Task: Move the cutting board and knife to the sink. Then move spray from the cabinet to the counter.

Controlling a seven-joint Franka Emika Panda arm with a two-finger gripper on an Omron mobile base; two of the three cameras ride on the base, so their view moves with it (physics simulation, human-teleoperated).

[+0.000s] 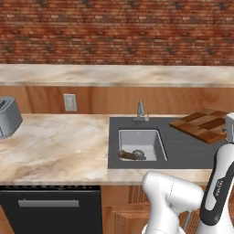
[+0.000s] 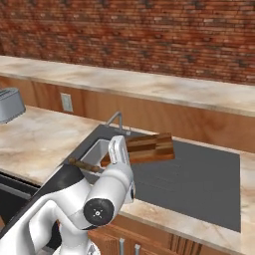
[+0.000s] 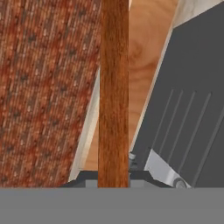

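Note:
My gripper is shut on one end of the patchwork wooden cutting board, holding it tilted above the dark drainboard just right of the basin. In the left base view the cutting board hangs over the sink's right side, with the gripper at the picture's edge. The hand view shows the cutting board edge-on between the jaws. The knife lies in the sink basin beside the drain; its brown handle also shows in the right base view. The spray and the cabinet are out of view.
A faucet stands behind the basin. The marbled counter stretches left to a grey toaster, with a wall outlet behind. A raised stone ledge and a brick wall lie beyond. A black dishwasher front sits below the counter.

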